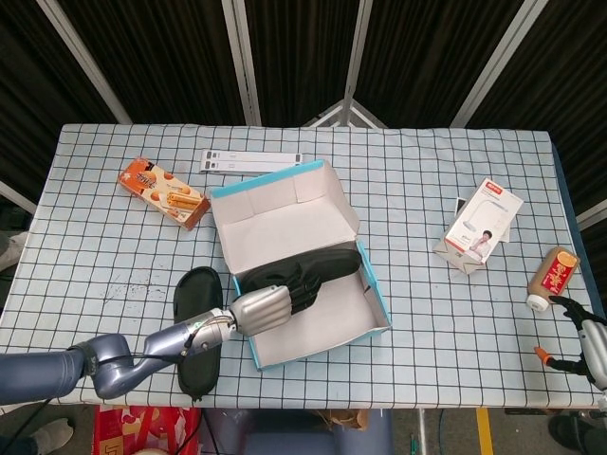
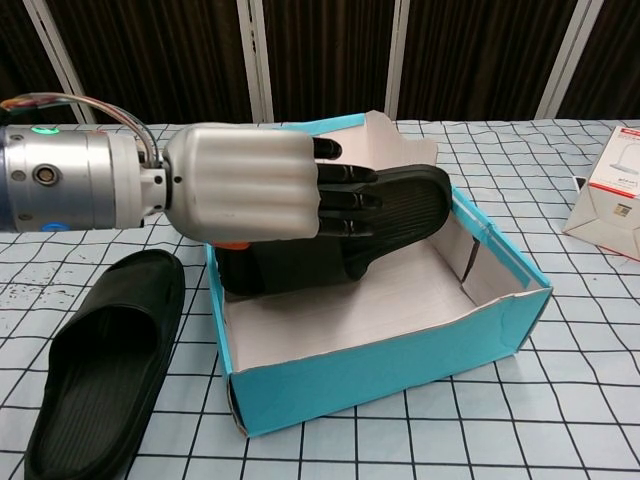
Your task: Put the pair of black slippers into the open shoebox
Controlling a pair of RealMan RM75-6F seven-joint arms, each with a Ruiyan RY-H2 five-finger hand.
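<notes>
Just placed the first slipper [image 2: 395, 205]
Left hand [image 2: 245, 185] has released it in the shoebox [image 2: 400, 365]; next, fetch the near-left slipper [image 2: 100, 370]

Checked table [image 1: 398, 171]. At centre, open shoebox [image 1: 375, 294]. Just left of shoebox, slipper [image 1: 194, 365]. Up-left, snack box [image 1: 163, 192]; behind, white strips [image 1: 251, 161]. Right of shoebox, lamp box [image 1: 484, 220]; further right, bottle [image 1: 552, 277].

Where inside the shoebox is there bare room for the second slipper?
Free: the near half of the shoebox floor, between the released slipper and the front wall. Crowded: the far side, under the left hand. The second slipper lies outside, left.
</notes>
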